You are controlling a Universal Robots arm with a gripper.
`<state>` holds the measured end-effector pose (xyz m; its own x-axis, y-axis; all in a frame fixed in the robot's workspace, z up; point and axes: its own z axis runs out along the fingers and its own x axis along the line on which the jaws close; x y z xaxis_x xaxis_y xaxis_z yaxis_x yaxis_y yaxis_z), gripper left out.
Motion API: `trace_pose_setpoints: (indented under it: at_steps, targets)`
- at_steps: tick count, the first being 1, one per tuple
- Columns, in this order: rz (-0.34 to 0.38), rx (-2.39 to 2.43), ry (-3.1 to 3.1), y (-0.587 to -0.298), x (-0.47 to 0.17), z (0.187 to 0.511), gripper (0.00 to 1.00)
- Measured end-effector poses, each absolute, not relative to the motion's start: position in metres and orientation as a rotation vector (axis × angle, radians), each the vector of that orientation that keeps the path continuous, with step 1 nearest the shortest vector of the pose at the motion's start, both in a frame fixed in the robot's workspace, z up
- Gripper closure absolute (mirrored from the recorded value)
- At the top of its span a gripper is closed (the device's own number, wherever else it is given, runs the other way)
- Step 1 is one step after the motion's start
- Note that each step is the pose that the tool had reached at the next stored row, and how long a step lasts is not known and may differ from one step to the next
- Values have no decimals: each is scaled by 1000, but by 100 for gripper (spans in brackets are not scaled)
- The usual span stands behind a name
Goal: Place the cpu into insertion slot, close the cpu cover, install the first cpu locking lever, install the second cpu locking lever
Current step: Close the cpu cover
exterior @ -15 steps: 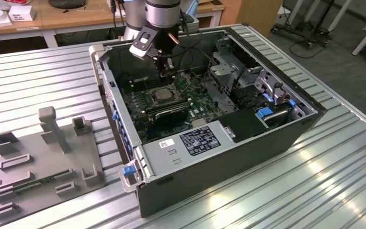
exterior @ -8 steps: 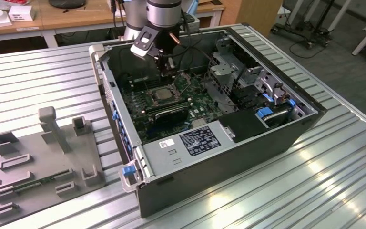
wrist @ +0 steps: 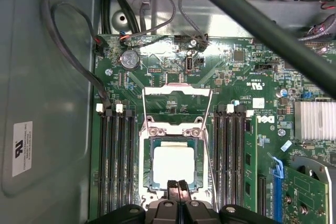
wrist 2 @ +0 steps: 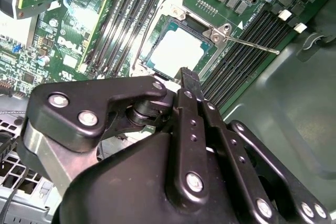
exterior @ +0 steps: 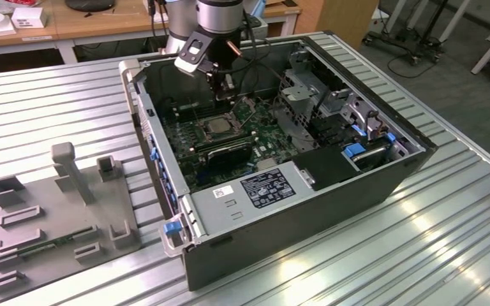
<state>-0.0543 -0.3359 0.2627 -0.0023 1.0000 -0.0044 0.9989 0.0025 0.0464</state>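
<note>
Where sight was blocked: the gripper's (wrist: 177, 184) own black links covered the near edge of the insertion slot (wrist: 201, 161) in both wrist views.
Gripper: fingers pressed together on nothing, tips hovering above the slot's edge.
Cpu (wrist: 174, 165): lay flat in the insertion slot, mid-way across the green circuit board (wrist: 236, 77) between the two banks of memory slots (wrist: 113, 166), just beyond the fingertips.
Cpu cover (wrist: 177, 91): stood open on the slot's side away from the gripper.
Locking lever (wrist 2: 252, 44): unlatched, angled out over the memory slots.
</note>
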Motion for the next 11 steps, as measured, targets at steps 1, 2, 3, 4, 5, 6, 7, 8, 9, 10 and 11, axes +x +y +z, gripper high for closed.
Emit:
trace_pose_setpoints:
  at_steps: [1, 2, 3, 4, 5, 6, 7, 8, 9, 10, 11]
  targets:
    - [47, 2193, 2198, -336, -54, 263, 90]
    - [47, 2193, 2198, -336, -54, 263, 90]
    - [46, 2193, 2198, -336, -54, 263, 90]
    - [46, 2193, 2198, -336, -54, 263, 90]
    - [46, 2193, 2198, -336, -54, 264, 90]
    - [46, 2193, 2198, -336, -54, 264, 90]
    - [46, 2193, 2198, -336, -54, 265, 90]
    - [46, 2193, 2198, -336, -54, 266, 90]
    - [46, 2193, 2198, -336, -54, 267, 90]
    - [46, 2193, 2198, -336, -54, 268, 90]
    - [46, 2193, 2198, -336, -54, 269, 90]
